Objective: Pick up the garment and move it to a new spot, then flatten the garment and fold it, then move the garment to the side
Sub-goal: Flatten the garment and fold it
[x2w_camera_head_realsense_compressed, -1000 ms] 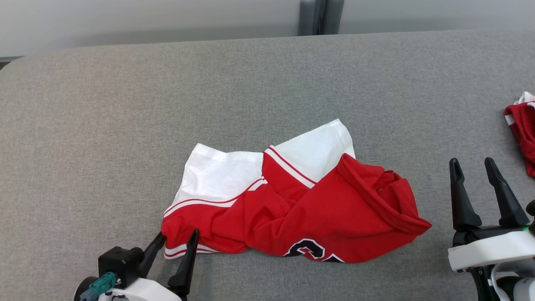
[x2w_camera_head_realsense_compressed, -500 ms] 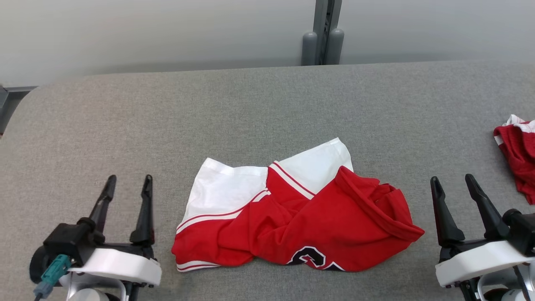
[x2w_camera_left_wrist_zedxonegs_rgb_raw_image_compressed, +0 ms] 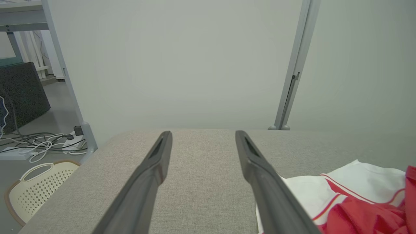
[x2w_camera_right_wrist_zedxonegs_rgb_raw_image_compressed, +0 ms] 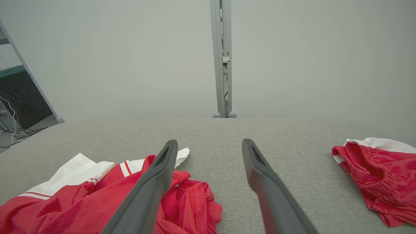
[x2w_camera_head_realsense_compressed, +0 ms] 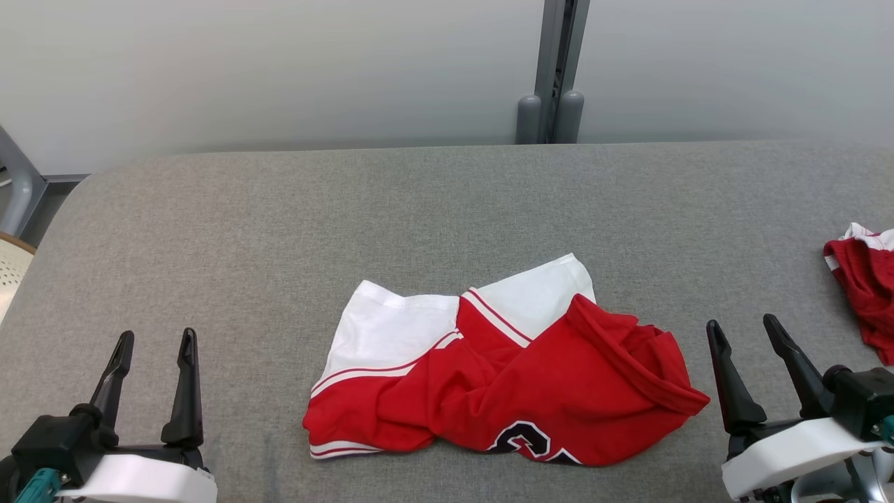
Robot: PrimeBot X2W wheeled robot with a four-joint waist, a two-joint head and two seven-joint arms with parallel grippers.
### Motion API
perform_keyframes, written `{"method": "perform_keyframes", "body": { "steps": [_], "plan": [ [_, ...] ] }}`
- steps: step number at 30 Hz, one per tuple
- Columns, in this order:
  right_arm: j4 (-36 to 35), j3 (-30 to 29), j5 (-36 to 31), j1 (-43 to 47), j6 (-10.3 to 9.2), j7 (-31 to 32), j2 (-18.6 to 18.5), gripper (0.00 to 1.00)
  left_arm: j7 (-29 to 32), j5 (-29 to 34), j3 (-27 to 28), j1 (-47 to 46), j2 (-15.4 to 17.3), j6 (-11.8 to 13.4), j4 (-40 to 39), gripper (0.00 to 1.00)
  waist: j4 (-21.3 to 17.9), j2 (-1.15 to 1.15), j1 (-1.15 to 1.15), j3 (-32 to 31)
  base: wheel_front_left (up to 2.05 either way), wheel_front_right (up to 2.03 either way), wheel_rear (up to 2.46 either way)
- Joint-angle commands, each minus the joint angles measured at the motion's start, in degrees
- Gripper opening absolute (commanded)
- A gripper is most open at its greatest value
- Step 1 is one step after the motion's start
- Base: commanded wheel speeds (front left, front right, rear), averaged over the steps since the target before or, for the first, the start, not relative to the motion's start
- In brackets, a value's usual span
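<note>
The red-and-white jersey [x2w_camera_head_realsense_compressed: 503,377] lies crumpled near the middle of the grey padded table [x2w_camera_head_realsense_compressed: 279,209], somewhat toward the table's near edge. It is not flat. Two white sleeve-like panels spread on the side toward the table's far edge. The red body is bunched and twisted over them, with a dark printed figure partly tucked under along the near side. A thick rolled red ridge runs along the end that faces the table's right side.

The left gripper [x2w_camera_head_realsense_compressed: 156,335] hovers over the table's near-left part, jaws spread wide with nothing between them. The right gripper [x2w_camera_head_realsense_compressed: 740,323] hovers over the near-right part, just as wide and empty. Neither touches the cloth. A second red garment [x2w_camera_head_realsense_compressed: 862,293] sits heaped at the table's right edge, well apart from the jersey.

The jersey looks like a light, thin knit: limp, with no stiffness. It will probably sag and drag behind whatever point is lifted. It is not fragile, but the textured table cover may catch the cloth and let layers slide over each other.

A pinch in the middle of the heap would likely gather several layers at once. Better holds seem to be single-layer edges: the striped hem corner on the side toward the table's left, and the white panel's stitched hem. The rolled red ridge is bulkier and should give the right fingers more to bite on.
</note>
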Motion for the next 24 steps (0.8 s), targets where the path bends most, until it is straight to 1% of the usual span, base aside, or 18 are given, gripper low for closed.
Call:
{"method": "perform_keyframes", "body": {
  "steps": [1,8,14,18,21,22,23,24],
  "plan": [
    [-0.2,-0.1,0.1,0.3,0.01,0.1,-0.4,1.0,-0.2,-0.1,0.6,0.4,0.2,-0.6,-0.1,1.0,0.1,0.0,0.0,0.0,0.0,0.0,0.0],
    [-0.4,-0.5,0.2,0.5,0.01,0.5,-0.4,1.0,-0.2,0.8,2.4,0.6,-0.9,-3.0,-0.4,1.0,0.5,0.0,0.0,0.2,0.0,0.0,0.0],
    [-0.7,-0.7,-0.4,0.4,0.01,1.2,-0.9,1.0,-0.2,1.9,3.5,-0.3,-2.1,-4.6,0.1,1.0,1.3,0.0,0.0,0.8,0.0,0.0,0.0],
    [-0.9,1.4,-0.8,-1.3,0.01,3.8,-2.8,1.0,-0.2,2.9,3.3,-1.7,-3.0,-5.5,0.5,1.0,2.7,0.0,0.0,1.6,0.0,0.0,0.0],
    [-0.5,4.7,-0.7,-3.3,0.01,7.9,-4.8,1.0,-0.2,3.6,3.2,-3.0,-3.7,-6.2,0.8,1.0,4.2,0.0,0.0,2.3,0.0,0.0,0.0],
    [-0.5,4.7,-0.7,-3.3,0.01,7.9,-4.8,1.0,-0.2,3.6,3.2,-3.0,-3.7,-6.2,0.8,1.0,4.2,0.0,0.0,2.3,0.0,0.0,0.0],
    [0.2,7.1,-0.3,-5.0,0.01,11.1,-6.4,1.0,-0.2,4.1,3.2,-3.9,-4.3,-6.7,1.0,1.0,5.3,0.0,0.0,2.8,0.0,0.0,0.0],
    [0.2,7.1,-0.3,-5.0,0.01,11.1,-6.4,1.0,-0.2,4.1,3.2,-3.9,-4.3,-6.7,1.0,1.0,5.3,0.0,0.0,2.8,0.0,0.0,0.0]
  ]
}}
